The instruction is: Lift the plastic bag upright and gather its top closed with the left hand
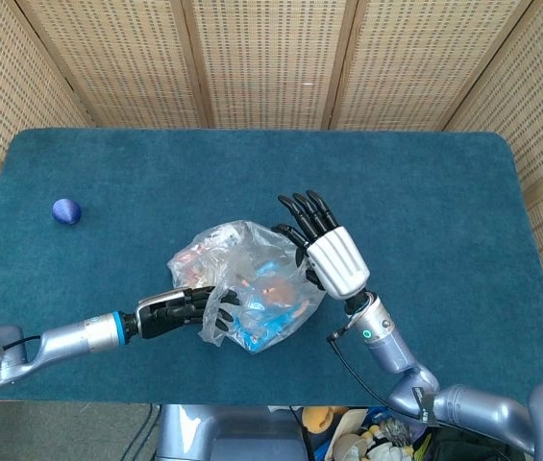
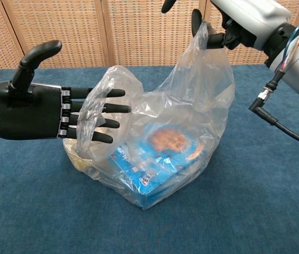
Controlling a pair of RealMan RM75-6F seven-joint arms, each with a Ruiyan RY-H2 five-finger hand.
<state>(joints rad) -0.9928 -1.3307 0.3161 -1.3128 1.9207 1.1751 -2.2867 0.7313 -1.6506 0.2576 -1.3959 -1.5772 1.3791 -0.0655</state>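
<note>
Plastic bag (image 2: 160,143) sits on the blue worktop (image 1: 425,192), near the middle and toward the front edge, sagging low with its mouth wide open. Inside: a blue packet (image 2: 154,172) with a round brownish snack (image 2: 165,138) pictured on it; something pale sits at the left bottom, can't tell what.

Right hand (image 2: 228,24) pinches one corner of the bag rim up high, so that side stands tall; other fingers are spread. Left hand (image 2: 38,111) is flat and wide, fingers straight and apart, thumb up, holding nothing. Its fingertips (image 2: 118,93) poke into the loose left flap of the mouth, behind the film.

Risks, as I judge them:
- Left fingers are inside the opening, not around it. Closing from here would likely grab a single layer or nothing, leaving the top not gathered.
- Thin slippery film: the flap could slide off straight fingers as they curl.
- Only one pinch holds the bag up. If the left hand tugs sideways, the film may slip from the right hand and the bag collapse.
- Contents are heavy and off-centre; a lift may tip the bag and spill the packet out of the open mouth.
- A hard pull could tear the film.

A small blue ball (image 1: 66,211) lies well apart at far left, no bother.
</note>
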